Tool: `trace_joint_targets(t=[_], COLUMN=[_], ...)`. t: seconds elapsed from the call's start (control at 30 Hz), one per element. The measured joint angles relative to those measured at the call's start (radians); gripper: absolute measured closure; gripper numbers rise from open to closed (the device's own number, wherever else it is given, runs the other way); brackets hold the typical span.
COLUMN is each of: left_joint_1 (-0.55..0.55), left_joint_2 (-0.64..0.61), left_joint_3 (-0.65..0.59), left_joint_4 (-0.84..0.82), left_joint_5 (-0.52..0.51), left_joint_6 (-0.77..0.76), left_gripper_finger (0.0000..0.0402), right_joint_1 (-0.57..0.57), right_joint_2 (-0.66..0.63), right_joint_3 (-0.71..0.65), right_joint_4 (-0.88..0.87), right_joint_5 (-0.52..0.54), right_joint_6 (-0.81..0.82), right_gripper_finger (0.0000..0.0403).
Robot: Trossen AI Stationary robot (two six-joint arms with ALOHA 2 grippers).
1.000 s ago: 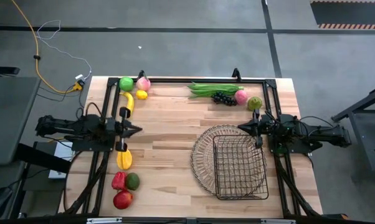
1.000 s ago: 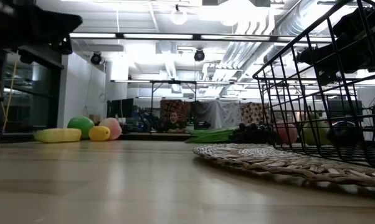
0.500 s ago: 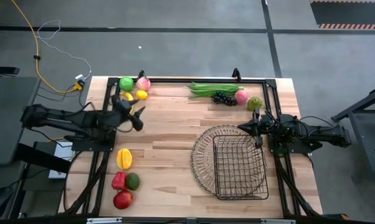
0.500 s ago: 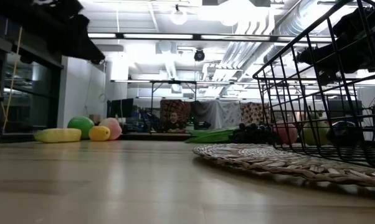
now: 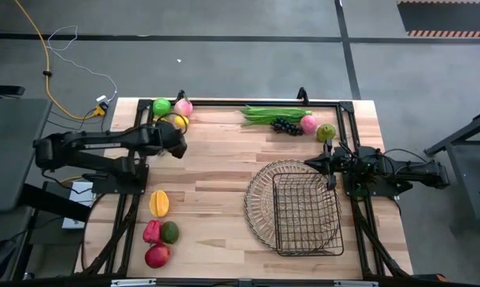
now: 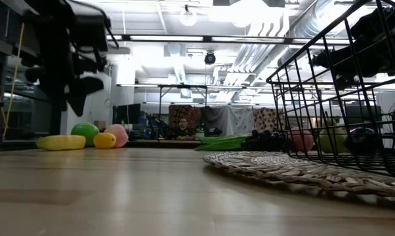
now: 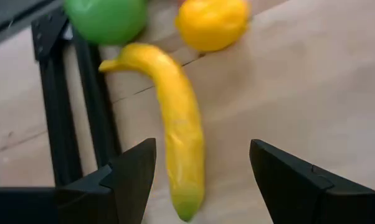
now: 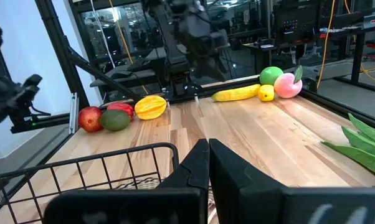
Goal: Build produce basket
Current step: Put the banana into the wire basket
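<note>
The left gripper (image 5: 176,143) hangs over the table's far left corner with its two dark fingers (image 7: 132,177) spread apart, nothing between them but air; a yellow banana (image 7: 178,134) lies on the wood directly below the gap, with a green apple (image 7: 106,17) and a lemon (image 7: 212,22) just past its stem end. From the low view the gripper is clear of the tabletop (a dark shape above the banana). The right gripper (image 8: 207,168) waits at the far edge of the basket (image 5: 296,209), fingers pressed together and empty.

The basket stands on the right half of the table (image 5: 216,183), a light wooden surface of joined planks edged by a black frame. Green beans (image 5: 272,114), dark grapes (image 5: 286,125) and two more round fruits sit along the far edge, well apart from the basket. Another cluster of produce (image 5: 160,231) lies at the near left.

Beyond the table, grey floor with a yellow cable (image 5: 45,56); the low view shows a workshop with ceiling ducts and a seated person (image 6: 182,128) far back.
</note>
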Motion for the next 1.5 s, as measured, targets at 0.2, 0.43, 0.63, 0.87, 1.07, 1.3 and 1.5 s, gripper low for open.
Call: trace_joint_targets(t=[0.2, 0.43, 0.63, 0.87, 1.07, 1.3, 1.5], left_joint_1=[0.133, 0.240, 0.339, 0.364, 0.364, 0.364, 0.364], left_joint_2=[0.097, 0.165, 0.220, 0.305, 0.371, 0.367, 0.293], left_joint_3=[-0.001, -0.021, -0.021, -0.021, -0.019, -0.018, -0.022], left_joint_4=[0.045, 0.221, 0.219, 0.257, 0.296, 0.280, 0.185], left_joint_5=[0.069, 0.160, 0.156, 0.160, 0.178, 0.191, 0.199], left_joint_6=[0.012, 0.082, 0.083, 0.092, 0.119, 0.140, 0.153], left_gripper_finger=[0.0154, 0.0154, 0.0155, 0.0156, 0.0156, 0.0201, 0.0284], right_joint_1=[0.000, 0.000, 0.000, 0.000, 0.000, 0.000, 0.000], right_joint_2=[0.000, 0.000, 0.000, 0.000, 0.000, 0.000, 0.000], right_joint_3=[0.000, 0.000, 0.000, 0.000, 0.000, 0.000, 0.000], right_joint_4=[0.000, 0.000, 0.000, 0.000, 0.000, 0.000, 0.000], right_joint_5=[0.000, 0.000, 0.000, 0.000, 0.000, 0.000, 0.000], right_joint_6=[0.000, 0.000, 0.000, 0.000, 0.000, 0.000, 0.000], right_gripper_finger=[0.0402, 0.0402, 0.0402, 0.0402, 0.0402, 0.0402, 0.0402])
